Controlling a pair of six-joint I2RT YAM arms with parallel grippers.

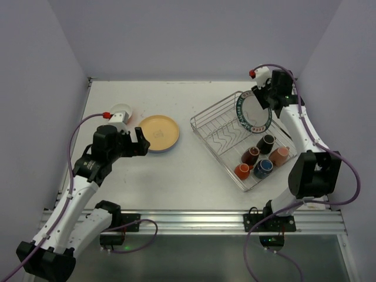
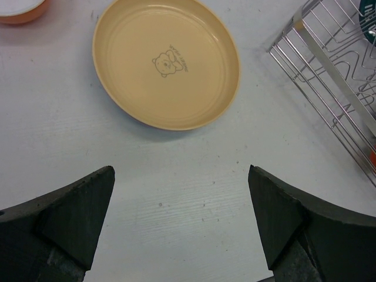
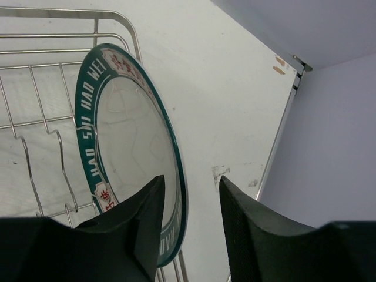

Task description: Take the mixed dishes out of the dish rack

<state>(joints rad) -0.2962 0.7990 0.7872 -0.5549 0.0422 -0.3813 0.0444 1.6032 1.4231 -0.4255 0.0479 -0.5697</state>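
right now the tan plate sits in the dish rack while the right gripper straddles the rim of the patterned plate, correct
Not quite. The tan plate is not in the dish rack; it lies flat on the table to the rack's left, as the top external view shows. The rest holds: the right gripper straddles the rim of the patterned plate.

Worktop [image 1: 194,176]: white, matte, faintly scuffed; spread beneath the left claw [image 2: 182,176] and beyond the right claw [image 3: 191,183].
Walls [image 1: 176,35]: pale lavender, on three sides.
Edge strip [image 3: 277,129]: metal, beyond and to the right of the right claw.
Two tan marks [image 3: 278,70]: on the worktop near the strip's far end.
Rail [image 1: 194,219]: aluminium, behind both claws.
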